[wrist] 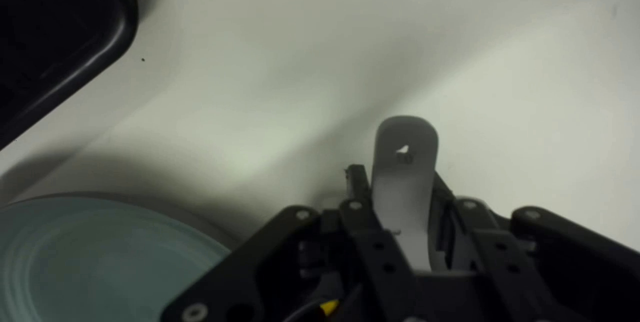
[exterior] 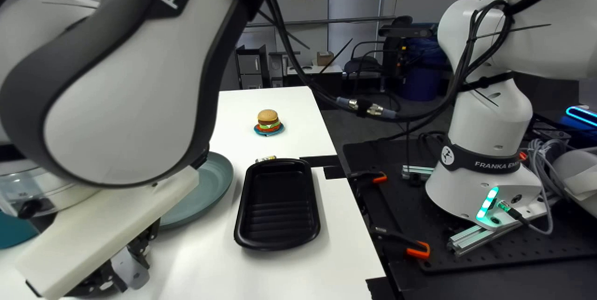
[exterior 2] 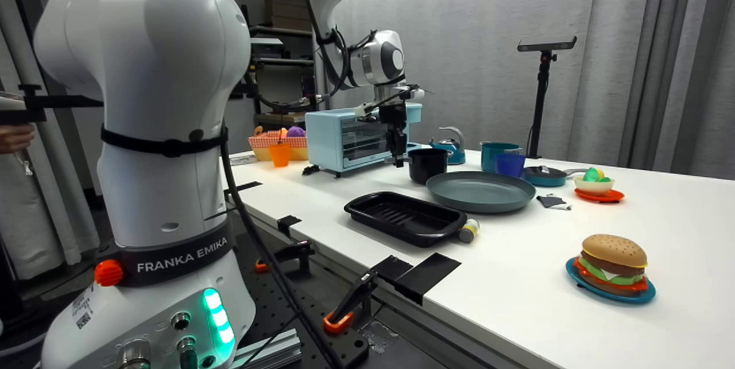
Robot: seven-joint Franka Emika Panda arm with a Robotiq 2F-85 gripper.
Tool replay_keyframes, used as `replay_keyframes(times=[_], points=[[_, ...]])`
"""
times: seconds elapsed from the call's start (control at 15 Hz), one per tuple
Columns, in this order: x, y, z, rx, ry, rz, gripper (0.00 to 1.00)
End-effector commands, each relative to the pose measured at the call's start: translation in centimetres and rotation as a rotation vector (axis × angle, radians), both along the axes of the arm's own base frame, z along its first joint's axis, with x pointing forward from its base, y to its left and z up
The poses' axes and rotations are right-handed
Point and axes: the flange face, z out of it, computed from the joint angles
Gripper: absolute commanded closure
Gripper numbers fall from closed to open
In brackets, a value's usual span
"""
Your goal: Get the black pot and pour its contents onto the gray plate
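Grasping is judged to be the step in hand, with no pour begun; a lift, a short carry and a tilt seem called for next. In an exterior view, the near edge of the desk (exterior 2: 517, 277) is well apart from the pouring spot, while room behind the grasp is limited by a pale-blue toaster oven (exterior 2: 344, 139). The gray plate (exterior 2: 481, 192) is laid flat, bordered on one side by the black tray (exterior 2: 405, 217), a narrow strip of desk being seen between. The black pot (exterior 2: 426, 167) is seen upright just beside the plate's rim; whether it is raised cannot be told. Just past the far rim, a blue cup (exterior 2: 510, 164) is seen. The fingers (wrist: 367, 224) are set narrow, one against each side of the pot's gray handle (wrist: 404, 187), which is held between them. Of the contents (wrist: 329, 307), only yellow is glimpsed.
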Motion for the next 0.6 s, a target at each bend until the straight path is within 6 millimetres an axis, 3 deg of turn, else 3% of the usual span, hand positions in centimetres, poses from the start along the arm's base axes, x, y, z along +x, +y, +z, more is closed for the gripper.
replay_keyframes(times=[0.0,0.53], points=[[-0.4,-0.1,2.5,-0.026,-0.023,0.007,0.93],[-1.3,-2.1,6.4,0.035,-0.087,-0.030,0.93]])
